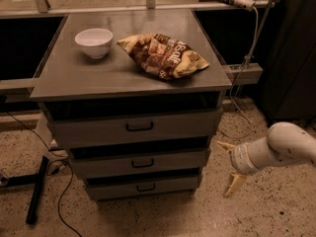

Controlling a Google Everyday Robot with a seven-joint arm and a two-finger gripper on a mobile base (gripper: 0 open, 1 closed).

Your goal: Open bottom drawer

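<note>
The bottom drawer [143,187] is the narrowest grey front of three, closed, with a small black loop handle [146,187] at its centre. The mid-sized drawer [140,164] and the widest top drawer [138,127] sit above it, both closed. My gripper [228,168] is at the right of the cabinet, level with the lower drawers and apart from them. Its two pale fingers [234,184] are spread open and empty. The white arm [281,147] reaches in from the right edge.
A white bowl [94,42] and a crumpled snack bag [164,55] lie on the cabinet top [74,78]. Cables and a black stand leg [37,189] lie on the speckled floor at the left. A dark cabinet [291,58] stands at the right.
</note>
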